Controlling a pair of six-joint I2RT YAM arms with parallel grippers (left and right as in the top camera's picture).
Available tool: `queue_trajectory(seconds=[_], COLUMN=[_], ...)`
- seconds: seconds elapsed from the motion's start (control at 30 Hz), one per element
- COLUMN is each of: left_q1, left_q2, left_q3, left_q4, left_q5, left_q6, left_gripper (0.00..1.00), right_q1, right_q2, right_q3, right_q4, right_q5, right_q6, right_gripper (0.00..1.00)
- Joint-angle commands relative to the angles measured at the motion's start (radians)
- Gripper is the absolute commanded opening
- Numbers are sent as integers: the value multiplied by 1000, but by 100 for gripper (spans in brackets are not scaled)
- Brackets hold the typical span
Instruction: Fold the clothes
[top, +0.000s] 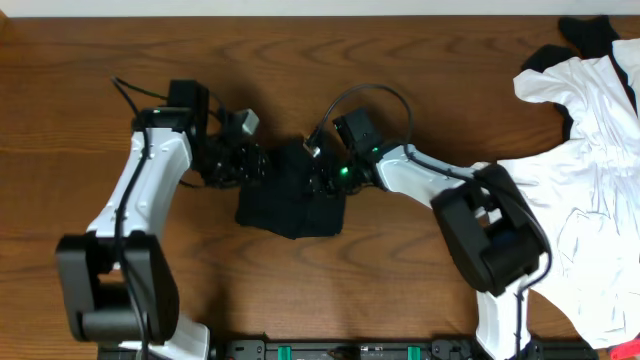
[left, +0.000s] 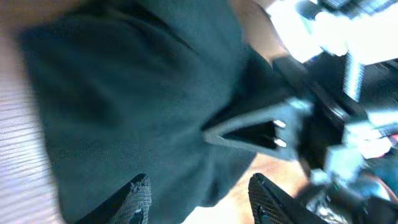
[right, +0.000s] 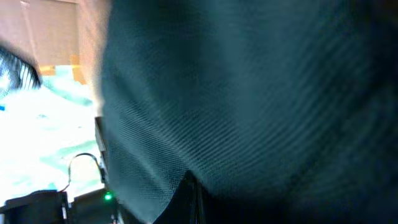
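Rightward white garment (top: 590, 230) — right end effector (top: 322, 183) clamps black shirt (top: 285, 210), left end effector (left: 199, 198) apart.

We see a brown wooden table (top: 300, 290) with wavy grain, softly and evenly lit. Along the table's near edge runs a black rail (top: 340, 350) with green fittings.

Both arms inward, left pincer (left: 200, 198) fingers apart, right pincer (top: 320, 182) clamped tight.
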Motion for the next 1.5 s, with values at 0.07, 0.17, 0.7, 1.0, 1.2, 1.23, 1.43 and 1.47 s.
queue_trajectory(seconds=[0.07, 0.17, 0.7, 1.0, 1.2, 1.23, 1.43, 1.47], left_q1=[2, 2, 3, 3, 12, 14, 16, 17], left_q2=[84, 120, 171, 171, 159, 150, 16, -16], left_q3=[-85, -126, -188, -188, -187, -186, -186, -186], left_q4=[37, 79, 220, 177, 150, 148, 144, 144], left_q5=[150, 147, -240, -446, -446, -446, -446, -446], left_q6=[113, 113, -72, -182, -185, -185, -185, -185], left_gripper=[53, 53, 52, 52, 43, 42, 42, 43], right_q1=[0, -2, -19, -61, -101, -107, -143, -150], right_q2=[116, 153, 174, 174, 154, 143, 5, -28], right_q3=[-2, -2, -2, -2, -2, -2, -2, -2], right_q4=[3, 6, 13, -13, -69, -85, -173, -188], right_q5=[-9, -6, -6, 25, 27, 28, 88, 110], right_q6=[10, 10, -9, -8, -28, -51, -145, -159], right_gripper=[1, 1, 1, 2, 6, 7, 11, 11])
